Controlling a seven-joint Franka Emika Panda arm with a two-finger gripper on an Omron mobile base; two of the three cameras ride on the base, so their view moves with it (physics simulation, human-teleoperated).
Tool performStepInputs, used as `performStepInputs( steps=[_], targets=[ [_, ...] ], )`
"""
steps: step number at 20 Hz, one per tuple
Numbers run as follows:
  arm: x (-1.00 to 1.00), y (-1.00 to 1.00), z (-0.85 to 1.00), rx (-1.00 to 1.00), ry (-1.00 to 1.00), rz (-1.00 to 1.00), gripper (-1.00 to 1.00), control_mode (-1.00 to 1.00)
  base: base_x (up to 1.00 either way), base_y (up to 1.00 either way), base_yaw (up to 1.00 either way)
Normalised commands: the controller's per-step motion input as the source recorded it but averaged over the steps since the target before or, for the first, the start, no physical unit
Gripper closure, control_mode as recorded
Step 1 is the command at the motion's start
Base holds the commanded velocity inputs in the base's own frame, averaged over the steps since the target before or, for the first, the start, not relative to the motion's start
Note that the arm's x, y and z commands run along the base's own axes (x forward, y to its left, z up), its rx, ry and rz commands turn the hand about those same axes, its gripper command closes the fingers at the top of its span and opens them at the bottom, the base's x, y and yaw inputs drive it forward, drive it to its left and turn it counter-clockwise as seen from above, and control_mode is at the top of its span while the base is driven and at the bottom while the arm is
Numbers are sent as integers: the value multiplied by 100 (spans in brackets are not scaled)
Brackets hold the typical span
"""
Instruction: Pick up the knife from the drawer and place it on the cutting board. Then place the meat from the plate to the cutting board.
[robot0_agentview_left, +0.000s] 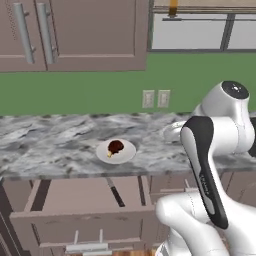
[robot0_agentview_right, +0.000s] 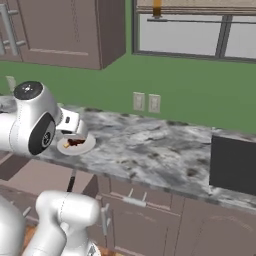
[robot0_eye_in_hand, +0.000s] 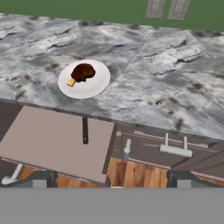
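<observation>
Between the spread fingers (robot0_eye_in_hand: 41, 179), ahead, lies the knife (robot0_eye_in_hand: 85, 130).

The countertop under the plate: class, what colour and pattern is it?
Grey and white marbled stone countertop, clearest in the hand view.

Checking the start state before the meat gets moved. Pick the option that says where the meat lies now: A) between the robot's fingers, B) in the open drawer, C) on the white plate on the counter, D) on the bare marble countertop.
C: the meat lies on the white plate, which stands on the marble counter behind the open drawer; the open fingers hold nothing.
</observation>
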Motion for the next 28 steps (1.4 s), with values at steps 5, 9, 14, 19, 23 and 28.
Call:
performStepInputs(
  steps=[5, 9, 14, 19, 23, 28],
  targets=[
    [0, 0, 0, 0, 0, 0, -100, 100, -21, -31, 45],
    [0, 0, 0, 0, 0, 0, -100, 100, -4, -23, 52],
    [0, 0, 0, 0, 0, 0, -100, 100, 0, -37, 54],
    [0, 0, 0, 0, 0, 0, -100, 100, 0, -48, 48],
    [0, 0, 0, 0, 0, 0, -100, 100, 0, -22, 32],
    [0, 0, 0, 0, 0, 0, -100, 100, 18, -24, 25]
  ],
)
